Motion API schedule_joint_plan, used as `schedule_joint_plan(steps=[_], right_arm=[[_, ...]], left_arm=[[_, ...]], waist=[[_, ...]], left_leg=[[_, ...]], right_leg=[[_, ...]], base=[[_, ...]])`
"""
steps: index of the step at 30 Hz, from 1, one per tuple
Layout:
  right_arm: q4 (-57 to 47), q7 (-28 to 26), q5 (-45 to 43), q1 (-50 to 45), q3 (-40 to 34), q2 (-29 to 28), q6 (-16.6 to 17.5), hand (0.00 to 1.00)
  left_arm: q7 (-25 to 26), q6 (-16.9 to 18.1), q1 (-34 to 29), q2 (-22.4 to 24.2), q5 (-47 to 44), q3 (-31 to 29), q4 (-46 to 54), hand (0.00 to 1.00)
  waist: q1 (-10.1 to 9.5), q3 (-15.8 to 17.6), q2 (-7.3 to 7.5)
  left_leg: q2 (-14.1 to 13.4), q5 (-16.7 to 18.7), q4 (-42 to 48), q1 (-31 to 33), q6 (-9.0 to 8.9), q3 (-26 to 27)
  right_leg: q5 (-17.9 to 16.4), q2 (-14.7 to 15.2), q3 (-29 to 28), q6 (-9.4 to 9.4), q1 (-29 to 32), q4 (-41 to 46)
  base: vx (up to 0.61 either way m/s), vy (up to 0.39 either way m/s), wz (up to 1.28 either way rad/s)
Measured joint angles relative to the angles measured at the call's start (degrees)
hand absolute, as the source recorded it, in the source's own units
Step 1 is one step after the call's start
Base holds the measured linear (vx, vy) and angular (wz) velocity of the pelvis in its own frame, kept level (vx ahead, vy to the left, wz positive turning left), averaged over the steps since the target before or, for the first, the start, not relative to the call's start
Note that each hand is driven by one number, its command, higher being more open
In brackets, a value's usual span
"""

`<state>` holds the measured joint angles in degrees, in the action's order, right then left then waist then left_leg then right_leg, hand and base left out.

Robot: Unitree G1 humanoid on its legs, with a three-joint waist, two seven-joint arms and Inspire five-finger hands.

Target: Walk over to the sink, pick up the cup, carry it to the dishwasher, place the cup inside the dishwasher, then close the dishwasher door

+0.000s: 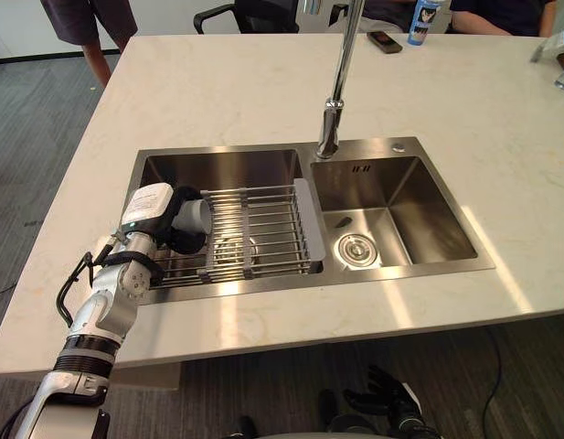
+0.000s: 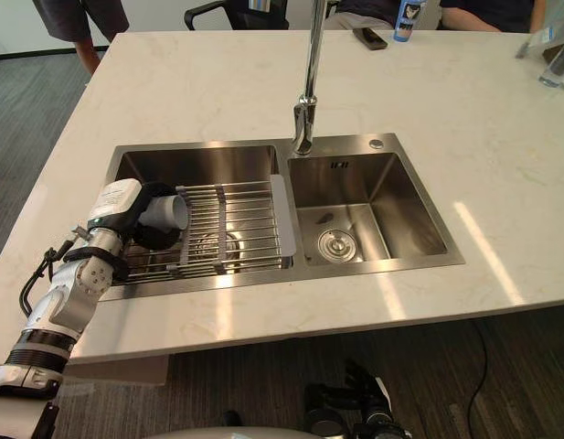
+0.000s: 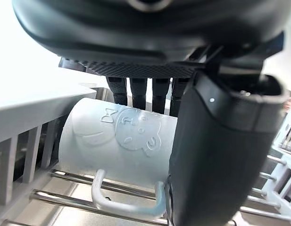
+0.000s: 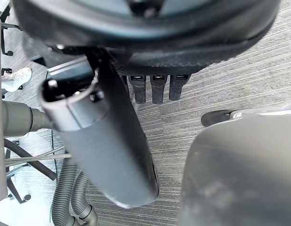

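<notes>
The cup (image 3: 121, 141) is pale, almost white, with a raised cartoon face and bow on its side and a thin loop handle. It lies on its side on the wire rack (image 1: 263, 229) over the left basin of the sink (image 1: 400, 146), mouth facing right. The left hand (image 1: 179, 233) has its fingers (image 3: 140, 89) over the far side and its thumb on the near side, closing round it. The right hand (image 1: 387, 398) hangs below the surface (image 1: 218, 82), fingers loosely spread.
</notes>
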<state>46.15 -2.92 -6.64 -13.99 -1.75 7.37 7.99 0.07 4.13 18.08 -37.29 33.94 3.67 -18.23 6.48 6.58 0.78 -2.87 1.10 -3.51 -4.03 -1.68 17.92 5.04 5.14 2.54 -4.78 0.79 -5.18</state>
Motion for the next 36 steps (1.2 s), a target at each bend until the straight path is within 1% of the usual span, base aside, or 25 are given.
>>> schedule_joint_plan(steps=[7, 11, 15, 19, 21, 23, 26, 28, 30, 33, 36], right_arm=[[-0.26, -0.27, -0.01, 0.00, 0.00, -0.03, 0.00, 0.90], [-0.74, -0.27, -0.02, 0.00, 0.00, -0.05, 0.01, 0.90], [-0.81, -0.23, -0.06, 0.03, -0.01, -0.17, 0.01, 0.90], [-0.80, 0.12, -0.06, 0.02, -0.13, -0.26, 0.01, 0.90], [-0.80, 0.39, -0.06, 0.01, -0.15, -0.26, 0.01, 0.90], [-0.80, 0.68, -0.07, -0.01, -0.28, -0.25, 0.00, 0.90], [-0.80, 0.87, -0.09, 0.03, -0.38, -0.25, 0.00, 0.90], [-0.80, 0.89, -0.28, 0.04, -0.62, -0.31, -0.01, 0.90], [-0.80, 1.01, -0.55, 0.00, -1.33, -0.46, -0.06, 0.90], [-0.79, 1.61, -1.11, 0.00, -1.79, -0.65, -0.08, 0.90], [-0.68, 2.01, -1.20, -0.20, -1.86, -0.82, -0.12, 0.90]], left_arm=[[-0.34, 0.02, -0.07, -0.24, -3.63, 0.26, 0.42, 0.30], [-0.32, -0.02, -1.52, 0.52, -6.09, 0.66, 3.67, 0.30], [0.61, 0.35, -4.81, 5.46, -11.06, 0.67, 10.02, 0.30], [2.69, 1.49, -10.89, 13.58, -17.67, 0.63, 18.47, 0.30], [3.33, 1.95, -12.24, 15.22, -19.45, 0.63, 20.19, 0.30], [5.26, 3.11, -15.05, 18.58, -23.63, 0.30, 23.20, 0.30], [7.22, 4.68, -18.10, 21.74, -29.85, -0.25, 25.53, 0.30], [7.33, 5.26, -20.21, 23.54, -34.20, -0.77, 27.08, 0.30], [7.18, 6.25, -22.28, 25.26, -41.52, -0.84, 27.75, 0.30], [7.07, 6.30, -24.27, 26.92, -47.98, -0.85, 28.19, 0.30], [6.88, 6.29, -26.38, 29.37, -51.36, -0.73, 31.11, 0.30]], waist=[[0.01, 0.00, 0.00], [-0.06, 0.00, 0.00], [-0.22, 0.00, 0.00], [-0.40, -0.01, -0.01], [-0.54, -0.01, -0.01], [-0.90, -0.02, -0.02], [-1.15, -0.11, -0.06], [-1.24, -0.16, -0.10], [-1.59, -0.36, -0.14], [-1.91, -0.72, -0.12], [-2.48, -1.29, -0.13]], left_leg=[[0.00, 0.00, -0.01, -0.05, 0.00, -0.03], [0.02, -0.01, -0.06, -0.04, 0.02, -0.17], [0.10, -0.04, -0.16, -0.03, 0.06, -0.43], [0.16, -0.13, -0.15, -0.03, 0.20, -0.59], [0.16, -0.16, -0.11, -0.03, 0.23, -0.63], [0.15, -0.24, -0.01, -0.05, 0.24, -0.80], [0.16, -0.34, 0.01, -0.07, 0.25, -1.03], [0.18, -0.36, 0.04, -0.07, 0.26, -1.16], [0.19, -0.36, 0.07, -0.08, 0.27, -1.22], [0.17, -0.34, 0.10, -0.08, 0.25, -1.22], [0.12, -0.18, 0.11, -0.09, 0.12, -0.71]], right_leg=[[0.00, 0.02, 0.04, 0.00, -0.07, 0.00], [0.00, 0.03, 0.30, 0.00, -0.13, 0.03], [0.00, 0.09, 0.94, 0.00, -0.30, 0.26], [0.00, 0.17, 1.12, 0.00, -0.62, 0.30], [0.00, 0.18, 1.16, 0.00, -0.65, 0.31], [0.00, 0.21, 1.32, 0.01, -0.68, 0.31], [0.00, 0.27, 1.56, 0.01, -0.78, 0.31], [0.00, 0.30, 1.68, 0.01, -0.88, 0.31], [-0.01, 0.33, 1.75, 0.01, -0.93, 0.31], [-0.04, 0.34, 1.73, 0.00, -0.97, 0.31], [-0.04, 0.28, 0.88, -0.01, -0.87, 0.32]], base=[[0.00, 0.000, 0.00], [0.00, 0.000, 0.01], [0.00, 0.000, 0.03], [0.00, 0.000, 0.00], [-0.02, -0.013, 0.01], [-0.07, -0.044, 0.04], [-0.06, -0.042, 0.05], [-0.04, -0.033, 0.04], [-0.04, -0.031, 0.02], [-0.04, -0.030, 0.00], [-0.02, -0.019, -0.07]])
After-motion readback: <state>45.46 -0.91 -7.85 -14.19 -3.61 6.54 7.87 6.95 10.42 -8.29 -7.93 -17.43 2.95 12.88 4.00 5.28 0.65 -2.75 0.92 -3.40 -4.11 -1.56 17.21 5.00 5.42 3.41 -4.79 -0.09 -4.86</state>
